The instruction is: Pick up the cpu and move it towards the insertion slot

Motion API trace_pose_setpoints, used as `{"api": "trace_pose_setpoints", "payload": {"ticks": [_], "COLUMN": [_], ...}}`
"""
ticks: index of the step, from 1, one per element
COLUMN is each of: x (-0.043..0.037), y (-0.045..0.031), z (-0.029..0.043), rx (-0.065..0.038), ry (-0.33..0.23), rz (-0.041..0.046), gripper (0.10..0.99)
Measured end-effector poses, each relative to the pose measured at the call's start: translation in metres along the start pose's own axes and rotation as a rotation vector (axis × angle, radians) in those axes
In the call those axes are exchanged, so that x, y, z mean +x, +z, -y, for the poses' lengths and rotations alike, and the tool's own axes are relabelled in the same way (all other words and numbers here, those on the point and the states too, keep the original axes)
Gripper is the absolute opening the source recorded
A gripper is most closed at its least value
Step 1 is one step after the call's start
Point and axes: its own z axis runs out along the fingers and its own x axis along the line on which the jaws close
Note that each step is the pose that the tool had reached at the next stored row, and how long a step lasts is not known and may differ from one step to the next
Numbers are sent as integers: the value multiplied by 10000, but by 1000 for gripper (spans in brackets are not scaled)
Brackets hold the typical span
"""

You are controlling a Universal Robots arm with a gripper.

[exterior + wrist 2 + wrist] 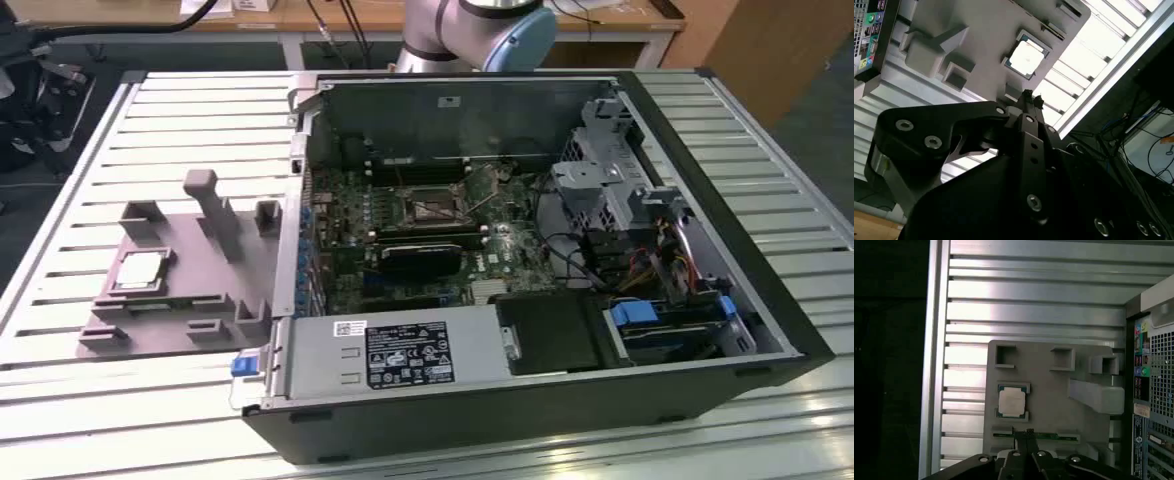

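The cpu (pixel 140 270) lies flat in a square pocket of the grey fixture block (pixel 200 300), on the exterior view's left. Its silver top also appears in both wrist views (pixel 1026 57) (pixel 1011 401). The insertion slot (pixel 430 207) sits on the green circuit board inside the open computer case, a silver frame around a dark centre. My gripper (pixel 1024 432) hangs well above the fixture with the cpu a short way beyond its tips. Its black fingertips (pixel 1027 95) are pressed together, shut on nothing.
The fixture carries raised posts (pixel 211 205) near the cpu pocket. Inside the open case (pixel 747 250) are a black card (pixel 424 258), a power supply (pixel 387 352) and a drive cage (pixel 607 175). Everything stands on a slatted metal table (pixel 80 160). The arm's base (pixel 474 35) stands behind the case.
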Motion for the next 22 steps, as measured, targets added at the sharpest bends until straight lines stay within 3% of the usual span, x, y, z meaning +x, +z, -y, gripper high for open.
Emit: {"api": "trace_pose_setpoints", "payload": {"ticks": [14,22], "x": [1,1], "y": [9,144], "z": [0,7], "rx": [-1,1], "ry": [0,-1], "rz": [4,33], "gripper": [102,102]}}
